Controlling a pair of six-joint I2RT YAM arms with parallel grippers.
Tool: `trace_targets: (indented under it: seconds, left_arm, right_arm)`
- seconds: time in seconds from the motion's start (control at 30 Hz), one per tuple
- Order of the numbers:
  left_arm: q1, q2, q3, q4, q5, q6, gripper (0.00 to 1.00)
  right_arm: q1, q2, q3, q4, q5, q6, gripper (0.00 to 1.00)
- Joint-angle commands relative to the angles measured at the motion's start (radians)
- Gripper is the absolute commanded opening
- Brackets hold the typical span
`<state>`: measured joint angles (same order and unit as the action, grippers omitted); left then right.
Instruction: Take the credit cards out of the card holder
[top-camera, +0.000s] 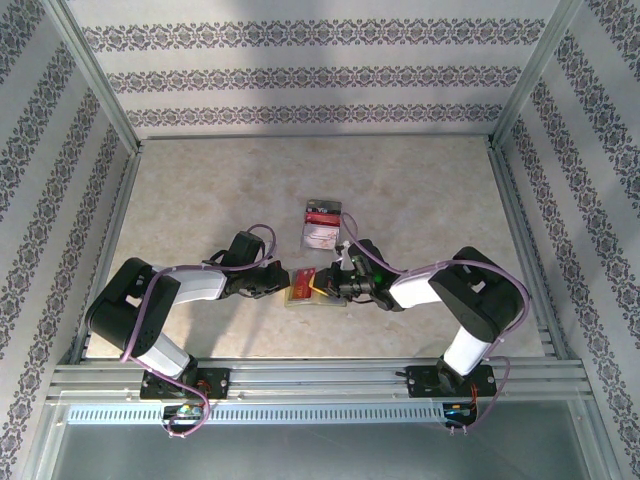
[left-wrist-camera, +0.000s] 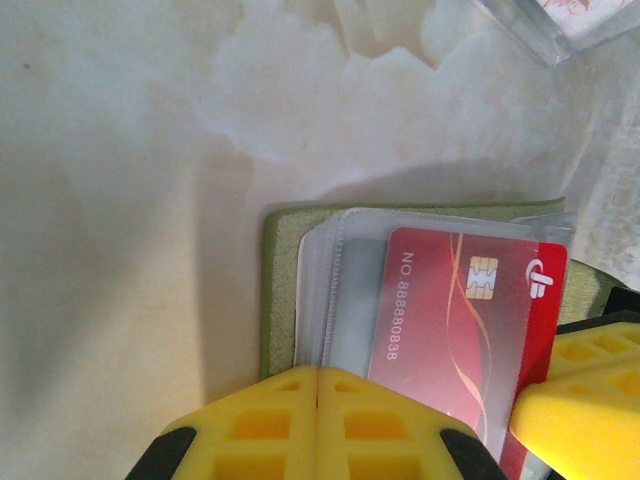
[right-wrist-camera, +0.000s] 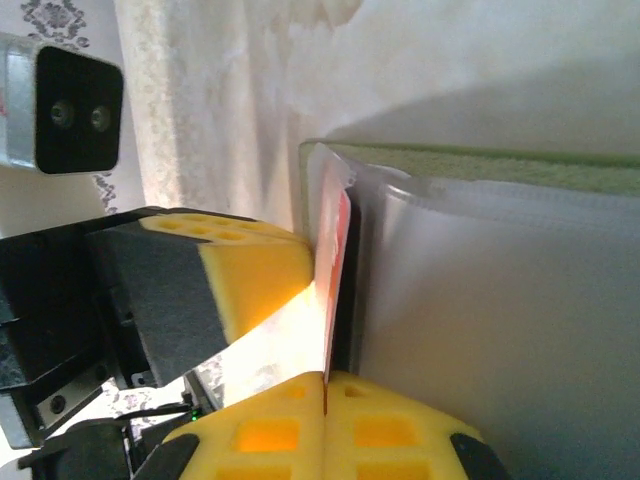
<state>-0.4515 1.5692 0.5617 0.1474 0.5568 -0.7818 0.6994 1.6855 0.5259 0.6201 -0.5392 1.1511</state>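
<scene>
Pulling the first card, by my read; both hands meet at the card holder (top-camera: 312, 297).

Top view: the holder lies open on the tabletop (top-camera: 200, 200). The left hand (top-camera: 281, 283) is at its left edge and the right hand (top-camera: 328, 287) near its middle. A clear tray (top-camera: 322, 224) sits beyond the holder, apart from it.

Left wrist: the left hand's pads are pressed together at the holder's near edge. Can't tell whether they nip a pocket sheet or just pin it. The red card (left-wrist-camera: 450, 320) sits in a translucent pocket of the holder, its right end poking out.

Right wrist: the right hand (right-wrist-camera: 325, 385) is clamped shut on the red card's edge, jaws narrow.

Next move, as I judge it: draw the card straight out away from the holder while the left hand holds the holder down. A skewed pull could drag the holder along.

Count: one holder, one card seen in it (more in the pockets, can't tell), one tray, two hands.
</scene>
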Motion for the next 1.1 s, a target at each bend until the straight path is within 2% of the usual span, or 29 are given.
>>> trace_targets:
  seconds: [0.0, 0.27, 0.33, 0.5, 0.67, 0.83, 1.07]
  left_arm:
    - [-0.016, 0.032, -0.019, -0.131, -0.077, 0.029, 0.02]
    - [-0.016, 0.035, -0.016, -0.099, -0.054, 0.020, 0.02]
    - [-0.016, 0.020, -0.011, -0.075, -0.038, 0.015, 0.09]
    - [-0.014, -0.068, 0.020, -0.053, 0.002, 0.016, 0.23]
    - [0.004, -0.240, 0.083, -0.210, -0.064, 0.096, 0.35]
    - [0.063, -0.448, 0.093, -0.356, -0.158, 0.157, 0.51]
    - [0.148, -0.747, 0.076, -0.501, -0.260, 0.253, 0.73]
  right_arm:
    - [-0.019, -0.073, -0.018, -0.069, 0.024, -0.058, 0.00]
    - [-0.097, -0.241, -0.064, -0.278, 0.009, -0.165, 0.00]
    - [-0.112, -0.305, -0.062, -0.341, 0.001, -0.217, 0.00]
    - [-0.148, -0.478, 0.042, -0.689, 0.015, -0.481, 0.00]
    - [-0.179, -0.582, 0.224, -1.005, 0.088, -0.811, 0.00]
    - [-0.190, -0.542, 0.468, -1.258, 0.160, -1.120, 0.00]
    - [-0.186, -0.315, 0.827, -1.552, 0.233, -1.528, 0.00]
